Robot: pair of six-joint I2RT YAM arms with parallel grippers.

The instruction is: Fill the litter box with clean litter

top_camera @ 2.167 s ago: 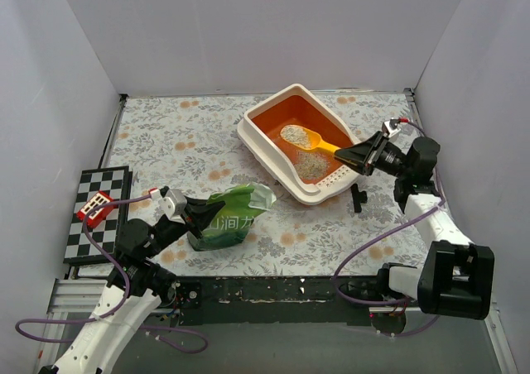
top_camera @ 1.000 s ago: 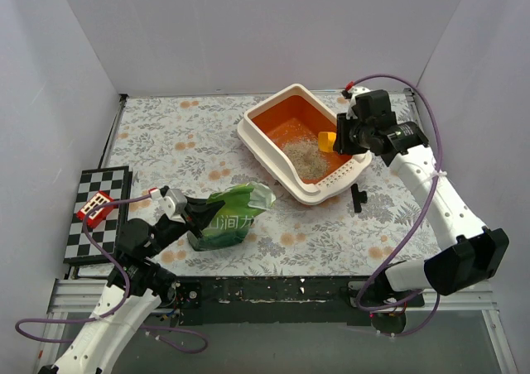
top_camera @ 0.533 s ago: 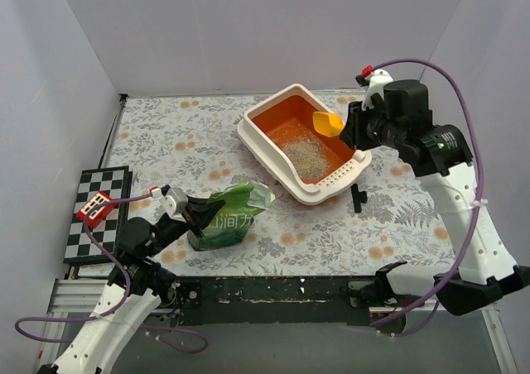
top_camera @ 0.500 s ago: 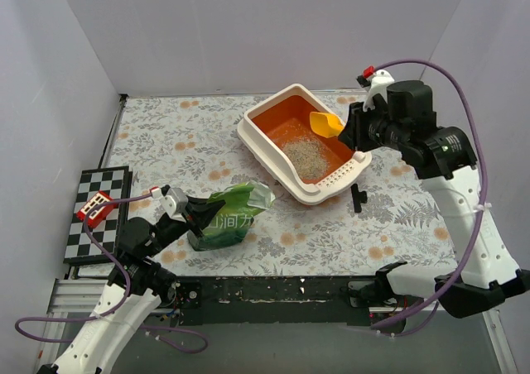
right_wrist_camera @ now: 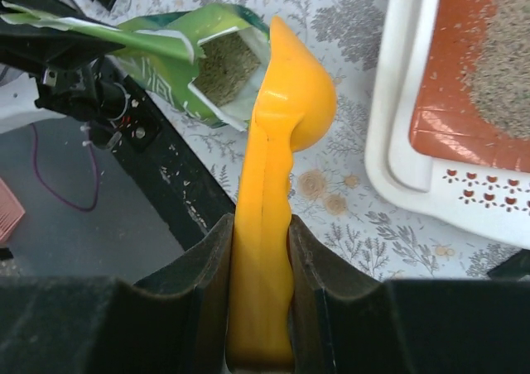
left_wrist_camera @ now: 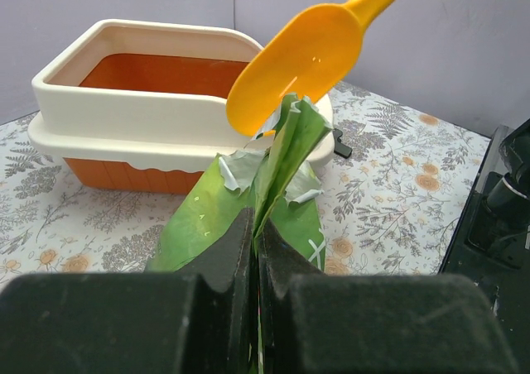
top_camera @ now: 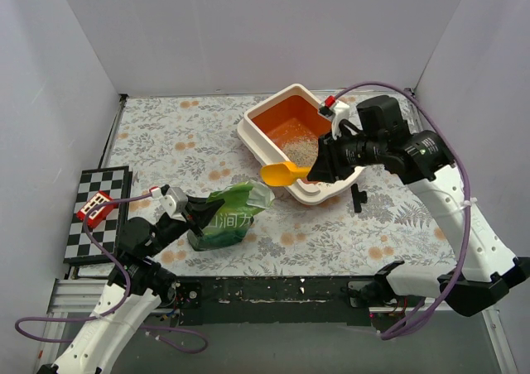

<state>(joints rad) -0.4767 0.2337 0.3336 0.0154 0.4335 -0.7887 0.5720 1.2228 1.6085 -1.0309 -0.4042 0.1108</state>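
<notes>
Spills happen if our right claw (right_wrist_camera: 261,250), gripping the yellow-orange plastic scoop (top_camera: 280,173), knocks the green foil bag (top_camera: 225,219) pinched in our closed left claw (left_wrist_camera: 255,225), beside the white-and-orange plastic litter box (left_wrist_camera: 124,113) holding the pale litter heap (right_wrist_camera: 497,59).

Open table (top_camera: 166,138) stretches across the far left, between the checkerboard (top_camera: 101,180) and the litter box (top_camera: 248,136). The scoop (top_camera: 281,173), clamped in the right gripper (top_camera: 321,170), hangs over the narrow gap between the box's near rim and the green bag (top_camera: 230,221), whose left edge the left gripper (top_camera: 197,213) pinches. A small black object (top_camera: 358,198) sits just beside the box's near right corner.
</notes>
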